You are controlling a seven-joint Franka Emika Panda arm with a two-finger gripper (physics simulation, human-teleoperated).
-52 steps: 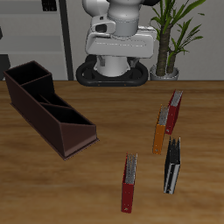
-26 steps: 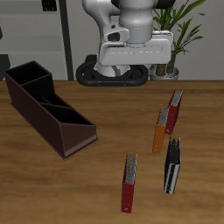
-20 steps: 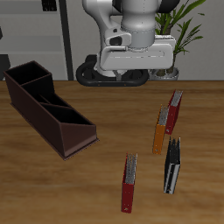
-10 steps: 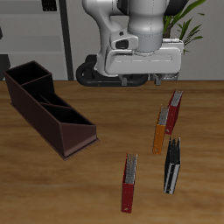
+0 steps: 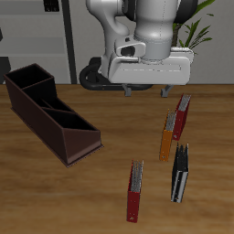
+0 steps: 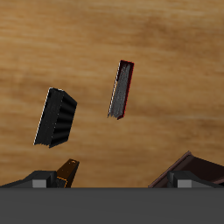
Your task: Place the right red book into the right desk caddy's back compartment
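Near the worktop's point(image 5: 101, 196) front edge, well apart from the right desk caddy point(image 5: 50, 111), stands the right red book point(image 5: 135, 190), upright, spine up, ungrabbed. Black book point(image 5: 180, 173) just beside it, orange book point(image 5: 167, 136) and darker red book point(image 5: 182, 116) farther from the caddy. Gripper point(image 5: 146, 90) hangs high, carrying nothing; jaws look spread apart, likely for a top-down pick.
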